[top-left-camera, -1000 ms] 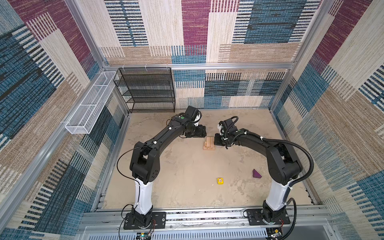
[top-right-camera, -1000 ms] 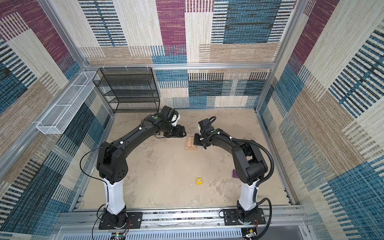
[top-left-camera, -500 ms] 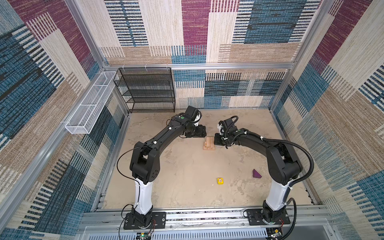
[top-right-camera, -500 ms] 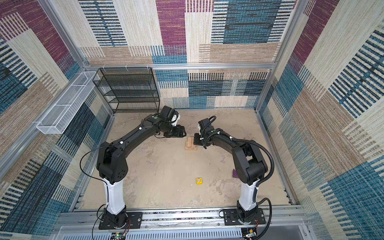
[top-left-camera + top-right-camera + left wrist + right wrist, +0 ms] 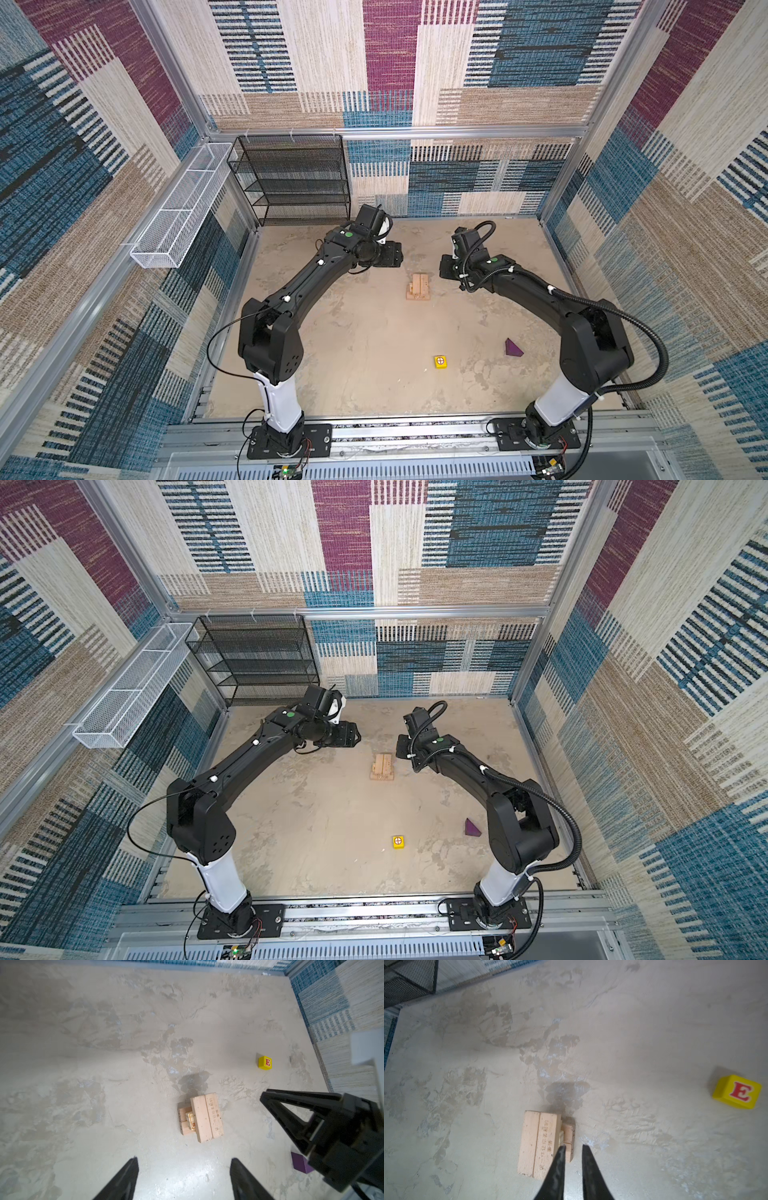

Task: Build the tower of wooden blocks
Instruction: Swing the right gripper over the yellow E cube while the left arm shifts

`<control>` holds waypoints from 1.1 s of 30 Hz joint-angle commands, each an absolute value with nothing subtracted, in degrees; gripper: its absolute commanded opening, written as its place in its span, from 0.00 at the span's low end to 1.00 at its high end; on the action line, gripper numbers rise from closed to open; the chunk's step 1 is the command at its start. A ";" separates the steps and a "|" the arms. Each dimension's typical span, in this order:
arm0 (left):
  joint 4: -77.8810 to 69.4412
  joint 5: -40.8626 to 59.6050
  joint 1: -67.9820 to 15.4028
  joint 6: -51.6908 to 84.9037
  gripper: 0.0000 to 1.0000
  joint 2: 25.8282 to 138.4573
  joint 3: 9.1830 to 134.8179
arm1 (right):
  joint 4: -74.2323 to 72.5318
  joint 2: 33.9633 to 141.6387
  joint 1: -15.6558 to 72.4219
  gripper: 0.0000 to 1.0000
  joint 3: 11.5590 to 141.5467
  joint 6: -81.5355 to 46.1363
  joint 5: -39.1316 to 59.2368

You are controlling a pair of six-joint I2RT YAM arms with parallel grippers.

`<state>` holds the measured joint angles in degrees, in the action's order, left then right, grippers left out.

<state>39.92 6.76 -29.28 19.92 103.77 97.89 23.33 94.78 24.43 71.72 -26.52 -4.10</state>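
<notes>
Tower (image 5: pixel 418 286) mid-table between both arms: top planks (image 5: pixel 207 1118) side by side over inner cube (image 5: pixel 191 1121), evidently for a flat seat. Left gripper (image 5: pixel 182 1159) wide open, empty. Right gripper (image 5: pixel 573 1146) barely parted, empty, just beside tower. Loose cube (image 5: pixel 441 361) and wedge (image 5: pixel 513 348) near front, apparently awaiting upper tiers.

Low plank stack (image 5: pixel 419 286) mid-floor (yellow cube (image 5: pixel 441 362), purple wedge (image 5: pixel 513 348) well apart)

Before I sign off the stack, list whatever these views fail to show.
- Left wrist: top planks cover most of the pale block beneath; its face is unreadable.
- Left wrist: right tool hides part of the purple wedge.
- Right wrist: printed plank, lettering too blurred to read.
</notes>
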 commanded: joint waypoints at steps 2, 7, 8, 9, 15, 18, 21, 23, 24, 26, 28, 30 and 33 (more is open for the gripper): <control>35.11 4.28 -29.57 16.50 0.74 101.02 95.31 | 22.76 90.87 23.88 0.22 72.89 -24.57 -10.44; 35.08 7.91 -30.62 13.84 0.74 100.80 96.31 | 23.91 83.03 18.30 0.58 69.48 -23.33 -5.32; 35.36 9.36 -30.84 12.97 0.74 100.68 96.74 | 24.66 81.53 16.94 0.64 68.63 -23.13 -5.17; 35.42 10.61 -31.18 12.04 0.75 100.28 97.00 | 25.56 80.22 15.66 0.68 67.68 -22.81 -5.21; 35.65 11.88 -34.08 6.94 0.75 97.21 97.03 | 30.17 73.84 11.19 0.75 61.09 -24.37 -6.57; 37.34 11.55 -36.64 4.09 0.75 96.14 97.71 | 32.89 71.70 10.90 0.76 58.03 -26.19 -6.86; 39.53 9.60 -39.66 0.92 0.75 95.06 97.96 | 34.70 70.51 10.90 0.76 55.38 -27.03 -6.15; 39.99 8.01 -41.58 -0.62 0.75 93.72 97.21 | 34.35 70.05 10.90 0.76 53.23 -27.22 -6.49; 39.91 7.41 -42.29 -0.87 0.75 93.24 96.64 | 33.82 70.20 10.90 0.75 52.61 -26.95 -6.12; 40.18 6.94 -43.45 -0.89 0.75 92.40 95.69 | 32.34 71.70 10.90 0.73 51.77 -25.82 -4.04; 40.34 6.86 -43.93 -0.07 0.75 91.78 94.56 | 31.63 74.41 10.90 0.73 52.47 -25.64 -3.98; 39.92 6.86 -44.03 1.12 0.75 91.18 92.87 | 30.86 77.85 10.88 0.73 54.10 -25.36 -6.73; 38.79 5.04 -44.64 1.41 0.75 91.25 91.06 | 30.11 83.72 10.81 0.71 58.56 -25.06 -10.37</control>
